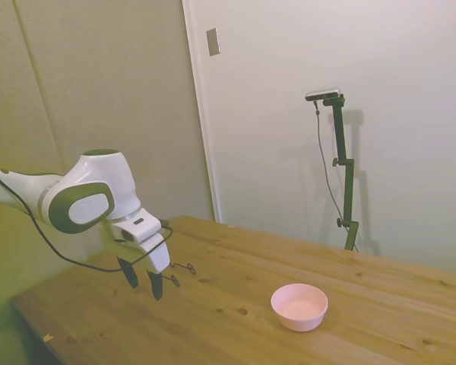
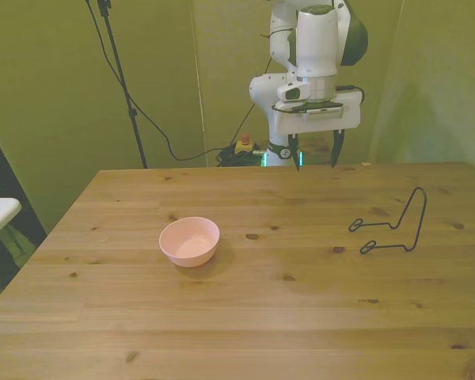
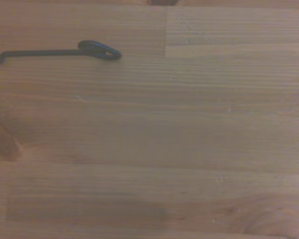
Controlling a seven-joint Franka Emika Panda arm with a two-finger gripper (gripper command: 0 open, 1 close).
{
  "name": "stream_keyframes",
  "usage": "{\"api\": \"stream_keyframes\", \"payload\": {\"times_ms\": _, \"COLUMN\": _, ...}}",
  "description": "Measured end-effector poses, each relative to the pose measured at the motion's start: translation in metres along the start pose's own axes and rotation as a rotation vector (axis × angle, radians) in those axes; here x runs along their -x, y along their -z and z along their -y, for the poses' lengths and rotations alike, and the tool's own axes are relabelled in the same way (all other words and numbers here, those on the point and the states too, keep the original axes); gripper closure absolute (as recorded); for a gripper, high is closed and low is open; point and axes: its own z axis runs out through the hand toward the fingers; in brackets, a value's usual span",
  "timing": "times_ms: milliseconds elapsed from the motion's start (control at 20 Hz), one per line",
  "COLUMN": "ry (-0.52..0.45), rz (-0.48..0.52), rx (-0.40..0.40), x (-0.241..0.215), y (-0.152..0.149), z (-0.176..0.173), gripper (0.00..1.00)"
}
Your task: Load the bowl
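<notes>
Nearby, wire stand (image 2: 396, 226) (black) well apart from bowl (image 2: 189, 241).

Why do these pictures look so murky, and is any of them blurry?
Side view: dim and hazy, greenish toward its left. Front view: yellow-green cast; the bowl throws a soft shadow on the table. Wrist view: soft focus, the wire stand slightly blurred.

We take this for a robot lab set up in a plain room. A white jointed robot arm (image 2: 317, 47) is mounted at the edge of a bare knotty pine table (image 2: 245, 317), its base behind the jaws. Loose black cables (image 2: 154, 127) trail down behind the jaws. Plain pale walls and a white door frame (image 1: 200, 114) rise beyond.
</notes>
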Motion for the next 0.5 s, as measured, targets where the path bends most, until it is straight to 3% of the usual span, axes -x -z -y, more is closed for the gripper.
{"api": "stream_keyframes", "payload": {"times_ms": 250, "ry": -0.009, "rz": -0.006, "rx": -0.002, "x": -0.004, "y": -0.005, "z": -0.006, "gripper": 0.00}}
{"api": "stream_keyframes", "payload": {"times_ms": 500, "ry": -0.060, "rz": -0.070, "rx": -0.020, "x": -0.049, "y": 0.018, "z": -0.016, "gripper": 0.00}}
